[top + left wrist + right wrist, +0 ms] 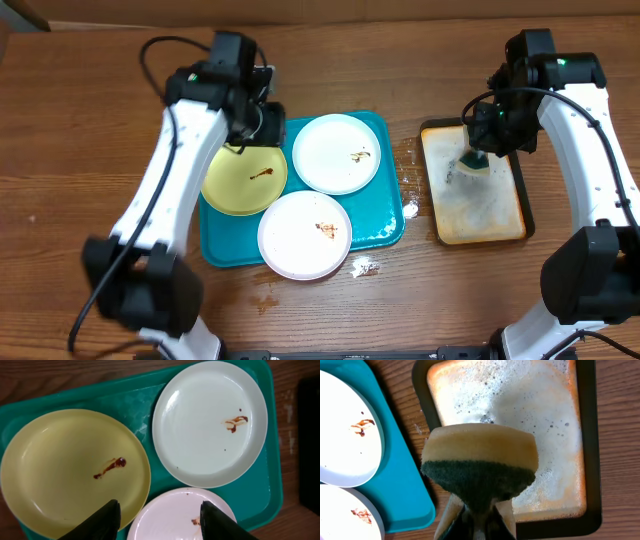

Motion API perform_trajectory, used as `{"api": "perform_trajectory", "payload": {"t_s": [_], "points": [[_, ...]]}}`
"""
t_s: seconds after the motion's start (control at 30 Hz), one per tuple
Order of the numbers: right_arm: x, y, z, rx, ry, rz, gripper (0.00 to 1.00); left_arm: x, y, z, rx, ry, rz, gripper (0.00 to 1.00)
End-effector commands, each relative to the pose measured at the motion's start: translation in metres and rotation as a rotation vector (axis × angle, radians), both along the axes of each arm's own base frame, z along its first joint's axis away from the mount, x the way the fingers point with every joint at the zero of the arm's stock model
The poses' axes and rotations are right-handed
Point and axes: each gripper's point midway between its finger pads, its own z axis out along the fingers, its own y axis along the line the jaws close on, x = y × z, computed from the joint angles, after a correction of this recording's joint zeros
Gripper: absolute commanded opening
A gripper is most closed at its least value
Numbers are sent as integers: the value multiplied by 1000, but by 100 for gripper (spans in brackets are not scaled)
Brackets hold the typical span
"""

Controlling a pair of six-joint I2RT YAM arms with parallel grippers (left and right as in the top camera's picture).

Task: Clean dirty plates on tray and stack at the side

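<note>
The right tool [478, 510] is clenching a sponge [480, 460], its green scrub side facing the wrist camera. It is hovering over the tan tray [590, 450], which is holding a thin layer of white suds. The left tool [160, 512] is hanging released, fingers spread. It is hovering above the teal tray [388, 228], over the gap between the yellow plate [245, 180] and the lower white plate [304, 234].

All three plates are resting on the teal tray at the middle of the table [80, 150]. The upper white plate [338, 152] is lying nearest the sponge. Each plate is carrying a small brown smear near its middle, so none is looking cleaned, and nothing is standing stacked at the side yet.

The step in hand is probably soaping the sponge and bringing it to a plate. Doing this well is likely calling for three things:
- carrying the sponge across low, since foam flecks [408, 205] are already lying on the table between the trays;
- pressing the scrub side flat on a smear;
- pinning that plate's rim with the left tool, so the plate is not sliding.
</note>
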Motion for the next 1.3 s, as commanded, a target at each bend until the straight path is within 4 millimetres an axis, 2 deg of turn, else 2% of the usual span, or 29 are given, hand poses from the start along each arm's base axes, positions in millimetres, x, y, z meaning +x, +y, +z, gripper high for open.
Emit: {"api": "perform_trajectory", "payload": {"t_s": [0.0, 0.1, 0.2, 0.27, 0.37, 0.5, 0.8, 1.1, 1.27], "points": [[3, -1, 20, 4, -63, 7, 4, 8, -27, -8, -33, 12, -93, 54], [2, 0, 20, 4, -60, 8, 4, 10, -42, -21, -24, 11, -152, 55], [1, 0, 20, 3, -55, 15, 4, 11, -49, -36, -20, 38, -165, 50], [0, 0, 20, 3, -51, 18, 4, 12, -50, -49, -18, 69, -162, 49], [-2, 0, 20, 3, -45, 18, 4, 13, -47, -68, -7, 110, -147, 53], [-4, 0, 19, 3, -37, 19, 4, 21, -39, -83, -8, 130, -111, 58], [-5, 0, 19, 3, -33, 19, 4, 30, -33, -97, -26, 140, -70, 57], [-8, 0, 19, 3, -18, 19, 4, 43, -48, -95, -99, 98, -70, 56], [-9, 0, 19, 3, -15, 19, 4, 38, -47, -114, -89, 147, -64, 55]]}}
